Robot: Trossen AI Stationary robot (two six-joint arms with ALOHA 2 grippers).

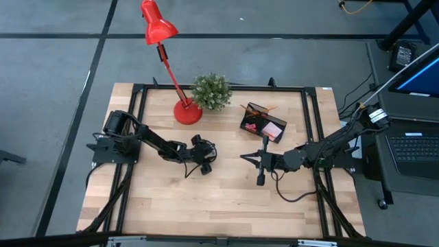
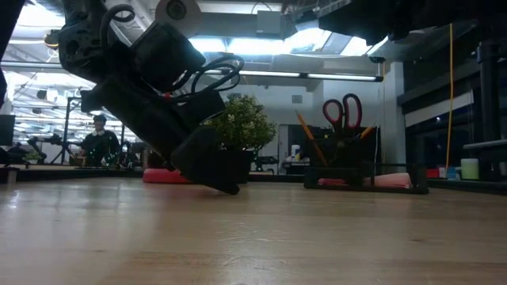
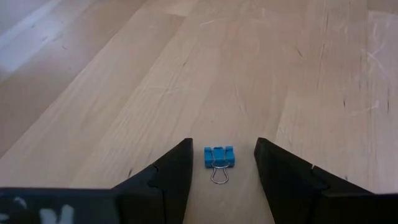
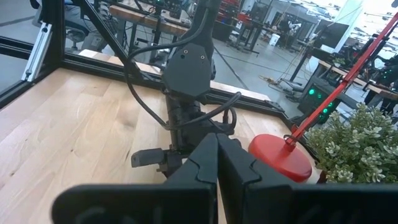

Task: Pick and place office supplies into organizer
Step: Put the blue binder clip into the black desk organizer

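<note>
Low over the pale wooden table (image 1: 226, 199), the left pincer (image 3: 219, 177) is partly open around a small blue binder clip (image 3: 219, 157), while the right pincer (image 1: 248, 160) waits clenched near the small black rectangular organizer (image 1: 263, 122).

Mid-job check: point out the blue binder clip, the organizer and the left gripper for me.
binder clip (image 3: 219, 157), left wrist view, on its blue body.
organizer (image 1: 255, 124), high view, on its black wall nearest the arms.
left gripper (image 3: 221, 171), left wrist view, midway between its open fingertips, either side of the clip.
</note>
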